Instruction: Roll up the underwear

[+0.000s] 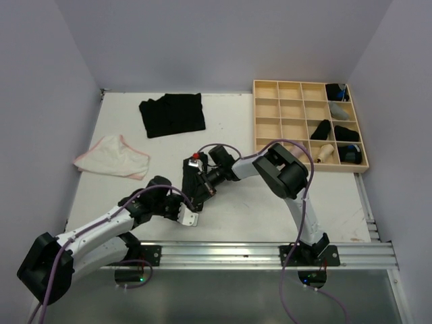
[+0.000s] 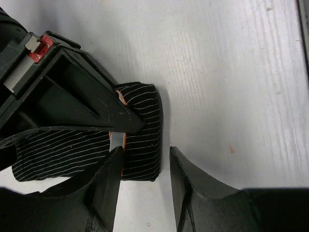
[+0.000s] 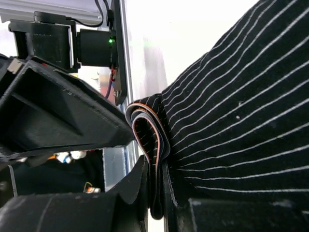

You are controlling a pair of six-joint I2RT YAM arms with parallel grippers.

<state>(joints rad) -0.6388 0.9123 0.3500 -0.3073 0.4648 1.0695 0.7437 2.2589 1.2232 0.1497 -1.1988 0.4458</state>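
We log the right gripper (image 3: 147, 157) clamped on the striped brief's (image 2: 142, 121) folded edge, the left gripper (image 2: 145, 155) nearer, jaws apart astride its end, long axis crossing them.

The underwear (image 2: 142, 135) is soft black cloth with white pinstripes, the tabletop (image 2: 231, 72) matt white and faintly grained, the left end effector (image 2: 145, 157) matt black plastic, the tray (image 1: 290, 111) pale wood.
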